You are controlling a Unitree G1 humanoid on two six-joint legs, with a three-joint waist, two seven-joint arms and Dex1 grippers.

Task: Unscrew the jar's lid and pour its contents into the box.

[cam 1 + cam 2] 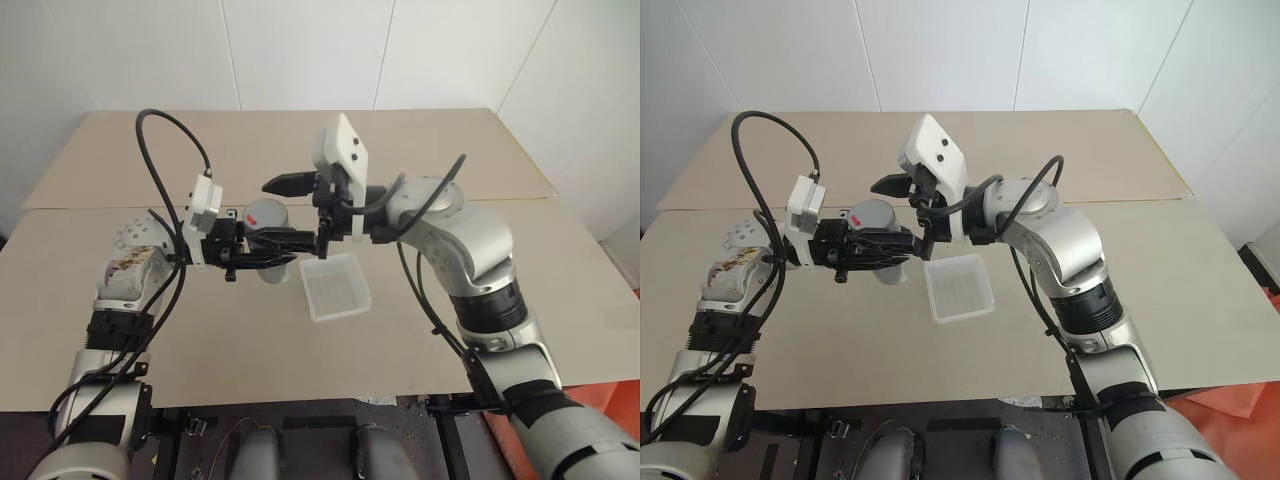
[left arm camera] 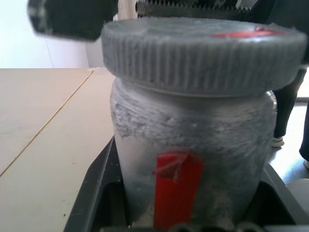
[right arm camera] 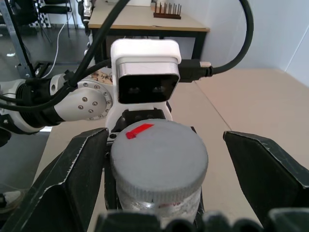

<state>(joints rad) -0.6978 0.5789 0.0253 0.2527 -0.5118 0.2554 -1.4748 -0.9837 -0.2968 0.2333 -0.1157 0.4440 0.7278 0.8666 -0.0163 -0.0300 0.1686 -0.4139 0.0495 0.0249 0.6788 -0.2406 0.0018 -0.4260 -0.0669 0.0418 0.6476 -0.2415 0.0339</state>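
Pale tan worktop point(image 1: 420, 330) under white walls, with the box point(image 1: 335, 286) lying open just below and beside both hands. Left hand point(image 1: 262, 250) clamped on the jar point(image 2: 190, 159), held upright above the worktop, long axis vertical, lid point(image 3: 159, 154) on top and not yet off. Right hand point(image 3: 161, 159) spread wide, one finger either side of the lid, neither pad touching. Lid sitting squarely between those fingers point(image 3: 77, 179), so probably closing and twisting next. Contents too hidden to make out
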